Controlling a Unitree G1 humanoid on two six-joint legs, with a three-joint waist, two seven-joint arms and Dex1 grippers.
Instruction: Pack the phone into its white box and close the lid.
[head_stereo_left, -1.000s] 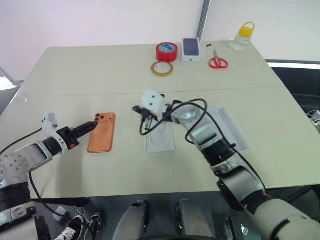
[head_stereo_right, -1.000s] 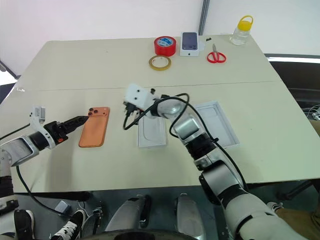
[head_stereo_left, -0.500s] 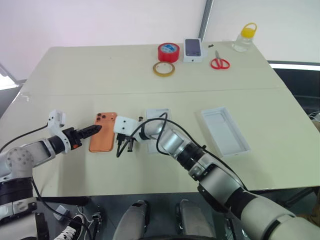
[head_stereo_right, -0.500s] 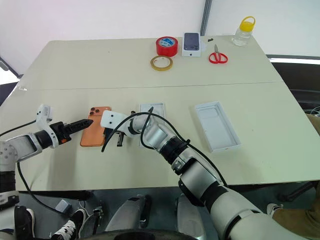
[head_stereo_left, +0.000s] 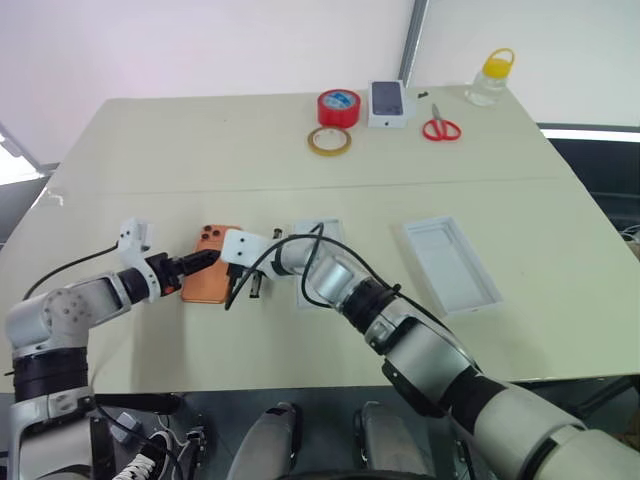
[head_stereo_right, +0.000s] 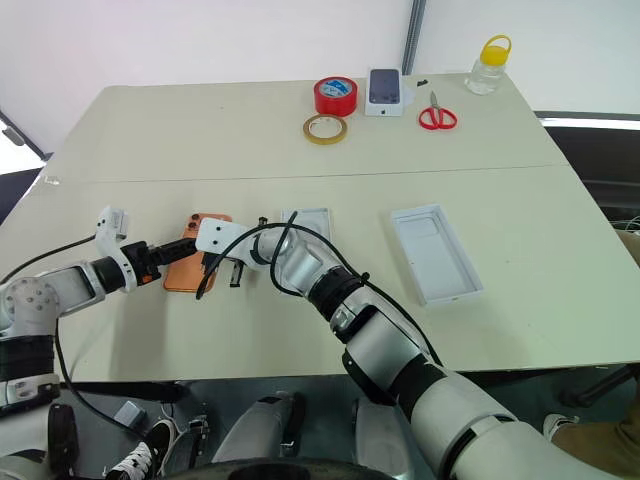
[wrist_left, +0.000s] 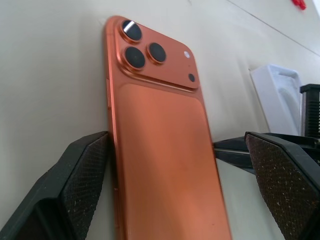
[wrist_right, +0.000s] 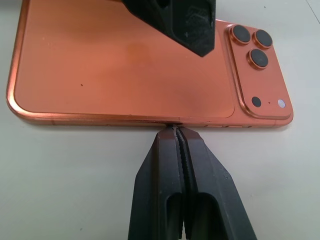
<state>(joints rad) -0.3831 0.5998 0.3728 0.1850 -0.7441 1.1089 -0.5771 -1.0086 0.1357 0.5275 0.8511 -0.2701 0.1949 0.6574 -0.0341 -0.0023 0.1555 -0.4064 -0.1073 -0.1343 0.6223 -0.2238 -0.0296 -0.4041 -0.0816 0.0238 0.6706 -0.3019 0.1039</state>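
The orange phone (head_stereo_left: 208, 277) lies back up on the table, camera cluster at its far end. My left gripper (wrist_left: 175, 142) is open and straddles the phone's middle; one finger (wrist_left: 82, 172) is against one long edge, the other stands clear of the opposite edge. My right gripper (wrist_right: 175, 131) is shut, its tip touching that opposite long edge (head_stereo_left: 253, 287). The white box (head_stereo_left: 320, 232) sits just right of the phone, partly hidden by my right arm. The lid (head_stereo_left: 452, 265) lies inner face up further right.
Along the far table edge stand a red tape roll (head_stereo_left: 338, 106), a tan tape ring (head_stereo_left: 328, 140), a small white box picturing a dark phone (head_stereo_left: 388, 103), red scissors (head_stereo_left: 440, 128) and a yellow-capped bottle (head_stereo_left: 487, 75).
My right gripper came down and left from above the white box to the phone's right edge. My left gripper slid right along the table until its fingers straddle the phone.
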